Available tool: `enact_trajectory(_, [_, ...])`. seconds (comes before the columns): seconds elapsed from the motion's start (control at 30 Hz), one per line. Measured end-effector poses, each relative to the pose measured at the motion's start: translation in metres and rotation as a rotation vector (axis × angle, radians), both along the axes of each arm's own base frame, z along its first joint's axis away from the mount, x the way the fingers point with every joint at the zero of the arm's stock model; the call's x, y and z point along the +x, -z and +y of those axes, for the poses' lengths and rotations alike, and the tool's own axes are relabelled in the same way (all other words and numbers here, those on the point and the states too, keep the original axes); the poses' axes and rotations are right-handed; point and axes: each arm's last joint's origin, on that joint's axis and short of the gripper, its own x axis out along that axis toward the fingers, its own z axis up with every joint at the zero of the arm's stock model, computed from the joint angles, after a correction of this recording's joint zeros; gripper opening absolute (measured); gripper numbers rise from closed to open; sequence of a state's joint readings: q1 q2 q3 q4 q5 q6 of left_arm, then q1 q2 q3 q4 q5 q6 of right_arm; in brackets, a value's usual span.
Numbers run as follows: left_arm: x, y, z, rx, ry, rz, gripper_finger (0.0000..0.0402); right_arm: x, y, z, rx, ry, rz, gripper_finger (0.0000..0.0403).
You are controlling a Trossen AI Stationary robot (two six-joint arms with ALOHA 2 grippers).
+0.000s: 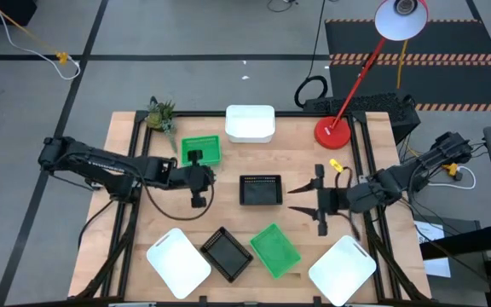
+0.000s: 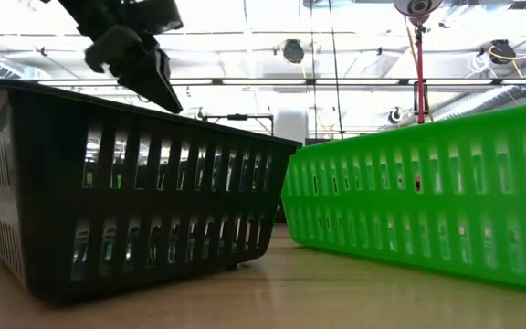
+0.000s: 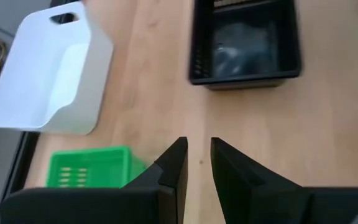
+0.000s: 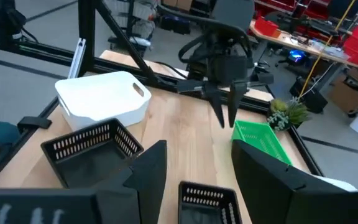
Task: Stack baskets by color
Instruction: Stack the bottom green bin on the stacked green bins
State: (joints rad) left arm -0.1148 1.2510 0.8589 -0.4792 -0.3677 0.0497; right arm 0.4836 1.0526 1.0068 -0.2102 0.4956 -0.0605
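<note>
Left gripper (image 1: 199,199) hovers over bare wood between the far-left bright green perforated plastic basket (image 1: 200,149) and the central black perforated plastic basket (image 1: 260,190), fingers nearly together and holding nothing; the black basket lies toward the table's middle, just beside the fingertips, its long axis running left-right; the green basket sits just behind the gripper toward the far edge. Right gripper (image 1: 301,200) waits on the black basket's other side, jaws partly open and empty. Judged nearer to both: the left arm. The front-row green basket (image 1: 275,250) lies well apart from its far-left mate.
</note>
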Motion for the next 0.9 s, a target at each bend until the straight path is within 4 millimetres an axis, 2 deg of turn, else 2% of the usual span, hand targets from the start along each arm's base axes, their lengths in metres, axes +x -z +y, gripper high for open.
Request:
enact_trajectory(0.3, [-0.006,-0.004,-0.024,-0.026,0.074,-0.024,0.0072,0.054,0.0,0.028,-0.045,-0.05,0.079,0.0173])
enact_trajectory(0.53, [-0.015,-0.009,-0.043,-0.083,0.103,-0.054,0.0072,0.085,0.008,0.03,-0.048,-0.116,0.13,0.0173])
enact_trajectory(0.7, [-0.022,-0.009,-0.053,-0.124,0.102,-0.043,0.0072,0.103,0.027,0.028,0.011,-0.145,0.215,0.0173])
enact_trajectory(0.9, [-0.028,-0.005,-0.06,-0.125,0.118,0.006,0.0072,0.119,0.057,0.036,0.088,-0.282,0.335,0.0173])
